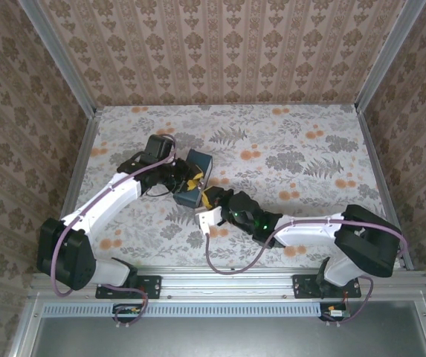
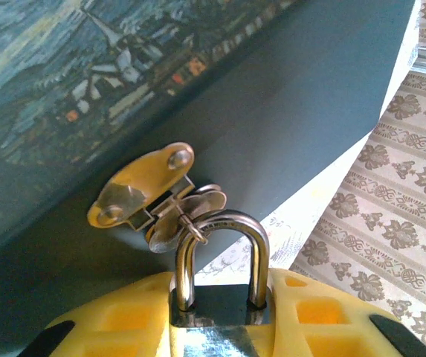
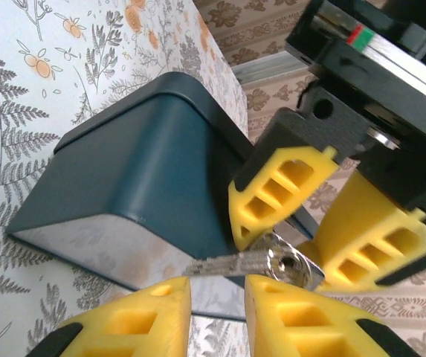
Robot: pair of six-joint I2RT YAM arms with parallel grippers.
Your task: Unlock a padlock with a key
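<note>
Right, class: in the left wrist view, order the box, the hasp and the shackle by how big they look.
1. box: by far the largest, running out of frame.
2 and 3. hasp and shackle: they look much alike in size, and the shackle sits nearer the camera, so no ranking between them.

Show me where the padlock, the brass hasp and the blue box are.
padlock (image 2: 224, 219), left wrist view, on the top of its shackle arch.
brass hasp (image 2: 142, 182), left wrist view, on its flat plate.
blue box (image 3: 146, 171), right wrist view, on its dark side wall.
</note>
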